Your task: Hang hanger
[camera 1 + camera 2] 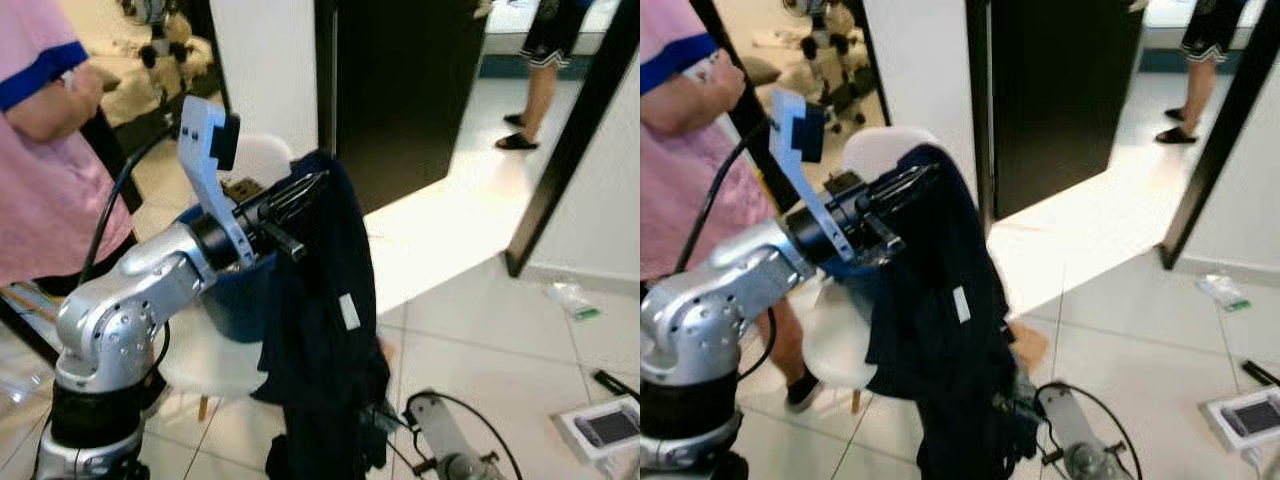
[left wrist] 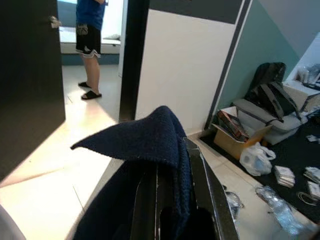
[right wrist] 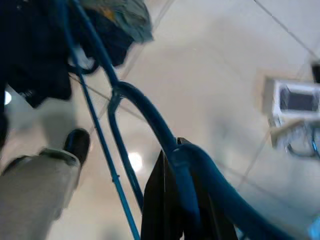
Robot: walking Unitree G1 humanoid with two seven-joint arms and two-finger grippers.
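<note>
My left gripper (image 1: 300,195) is raised in front of me with its long black fingers pinched together on a fold of the dark navy garment (image 1: 325,330) — in the left wrist view the knit cloth drapes over and between the fingers (image 2: 197,175). My right gripper (image 3: 172,200), well above the floor, is closed around the curved blue wire of the hanger (image 3: 150,120), which reaches out from it in front of the garment.

I judge this to be the carrying stage: cloth and hanger are both in hand, but nothing is hung yet, and I can see no rail or hook to take it. The next move calls for bringing the hanger to the garment, then putting it inside.

The garment hangs long and limp from my left fingers, a pale label (image 1: 348,312) showing partway down. Behind it stand a white chair (image 1: 880,150) and a person in a pink top (image 1: 45,170); an open dark doorway (image 1: 410,80) lies ahead.
</note>
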